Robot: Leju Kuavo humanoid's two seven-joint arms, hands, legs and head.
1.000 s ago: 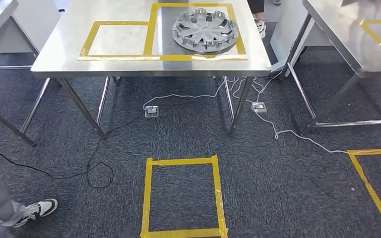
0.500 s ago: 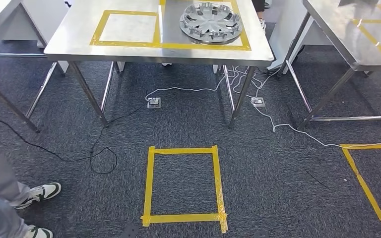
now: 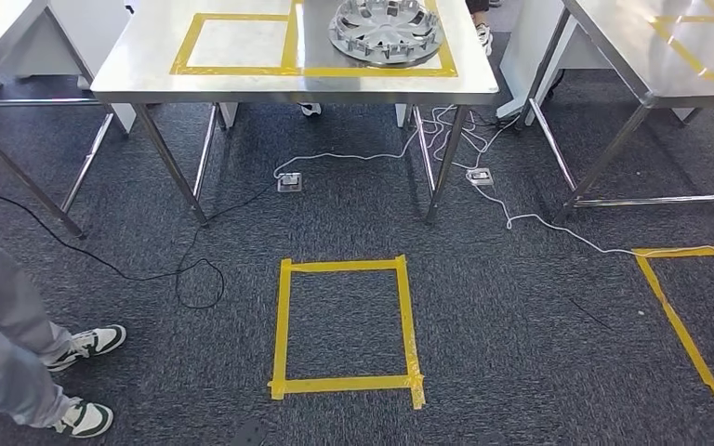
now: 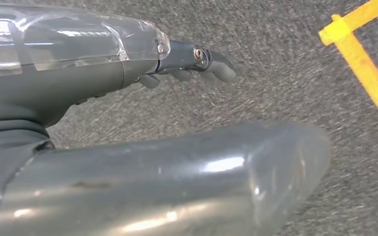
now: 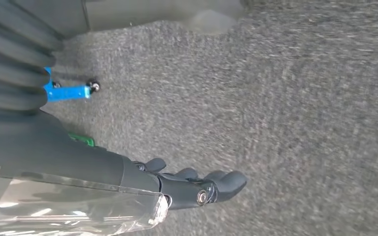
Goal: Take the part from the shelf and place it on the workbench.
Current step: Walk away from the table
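Ahead on the steel bench [image 3: 483,88] I see the part, a grey wheel cover [image 3: 386,30], lying inside a yellow tape outline. My left hand [image 4: 192,61] and right hand [image 5: 197,189] hang over carpet, fingers loosely apart, holding nothing. I judge the placing done or a new fetch beginning; next I'd need to find the shelf

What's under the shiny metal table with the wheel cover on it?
Under the steel table: dark carpet, a white cable, a small floor socket and a shoe tip. The tabletop hides the floor farther back.
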